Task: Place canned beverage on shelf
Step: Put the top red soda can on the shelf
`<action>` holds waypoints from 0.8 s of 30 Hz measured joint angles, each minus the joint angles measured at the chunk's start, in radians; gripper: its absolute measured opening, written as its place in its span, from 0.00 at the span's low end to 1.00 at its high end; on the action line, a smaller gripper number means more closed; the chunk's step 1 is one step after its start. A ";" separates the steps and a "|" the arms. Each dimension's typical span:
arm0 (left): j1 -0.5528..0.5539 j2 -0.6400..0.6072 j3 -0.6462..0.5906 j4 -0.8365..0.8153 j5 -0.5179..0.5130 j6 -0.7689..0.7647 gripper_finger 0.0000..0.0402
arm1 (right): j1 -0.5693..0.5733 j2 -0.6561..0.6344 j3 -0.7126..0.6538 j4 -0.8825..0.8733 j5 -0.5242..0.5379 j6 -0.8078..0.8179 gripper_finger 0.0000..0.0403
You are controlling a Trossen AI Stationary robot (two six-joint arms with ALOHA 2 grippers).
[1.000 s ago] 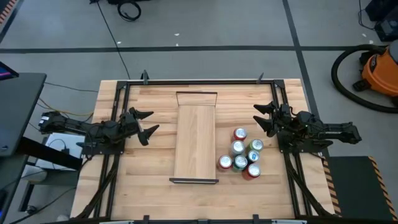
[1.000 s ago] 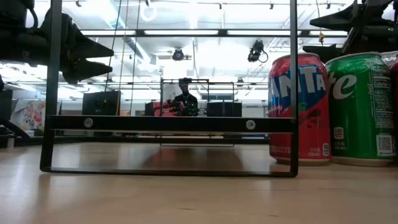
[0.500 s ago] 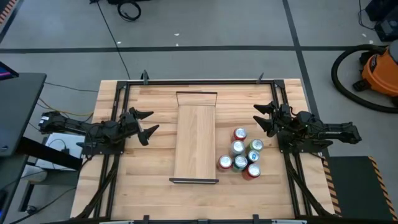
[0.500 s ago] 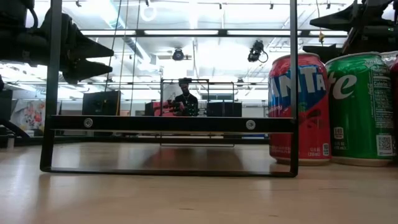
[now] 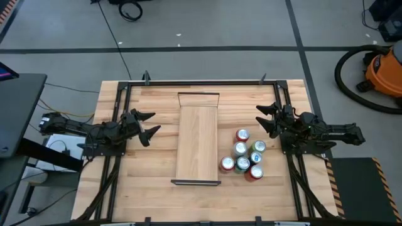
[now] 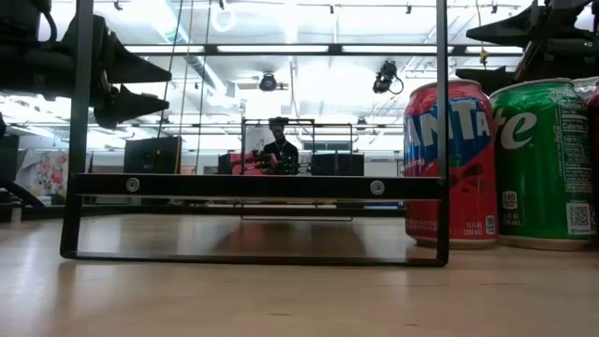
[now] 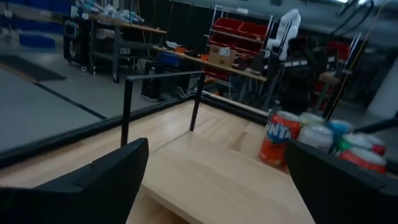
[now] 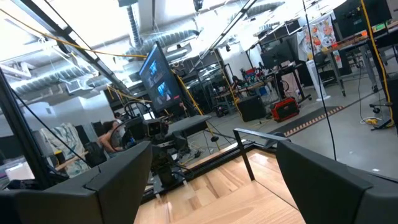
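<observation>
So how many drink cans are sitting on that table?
7, clustered on the tabletop right of the shelf: red, silver, green, blue, red, green, red.

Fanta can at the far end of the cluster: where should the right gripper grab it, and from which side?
Grip the Fanta can across its round side wall, near the top, coming straight down. It stands upright, and another can sits tight against its near side, so set the fingers across the free left and right flanks. The right gripper is open, close by on the far right; the shelf lies left.

Matt light-wood shelf (image 5: 197,143); glossy metal cans (image 5: 244,155).
</observation>
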 joint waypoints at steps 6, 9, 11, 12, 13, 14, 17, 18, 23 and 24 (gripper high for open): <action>0.005 0.000 0.000 0.014 -0.053 -0.027 0.96 | 0.000 0.000 0.000 0.000 0.000 0.000 0.88; 0.005 0.000 0.000 0.015 -0.053 -0.080 0.96 | 0.000 0.000 0.000 0.001 0.000 0.000 0.88; 0.005 0.000 0.000 0.014 -0.052 -0.118 0.96 | 0.000 0.000 0.000 0.020 0.001 -0.002 0.88; 0.005 0.000 0.000 0.014 -0.048 -0.138 0.96 | 0.000 0.000 0.000 0.037 0.002 -0.007 0.88; 0.005 0.000 0.000 0.015 -0.041 -0.149 0.96 | 0.000 0.000 0.000 0.050 0.003 -0.011 0.88; 0.005 0.000 0.000 0.014 -0.037 -0.150 0.96 | 0.000 0.000 0.000 0.058 0.002 -0.018 0.88; 0.007 0.000 0.000 0.022 -0.047 -0.152 0.96 | 0.000 0.000 0.000 0.082 -0.004 -0.006 0.88; 0.009 0.000 0.000 0.025 -0.051 -0.161 0.96 | 0.000 0.000 0.000 0.094 -0.004 0.009 0.88; 0.012 0.000 0.000 0.084 -0.057 -0.165 0.96 | 0.000 0.000 0.000 0.142 0.000 -0.054 0.88; 0.012 0.000 0.000 0.094 -0.070 -0.154 0.96 | 0.000 0.004 0.000 0.142 0.001 -0.078 0.88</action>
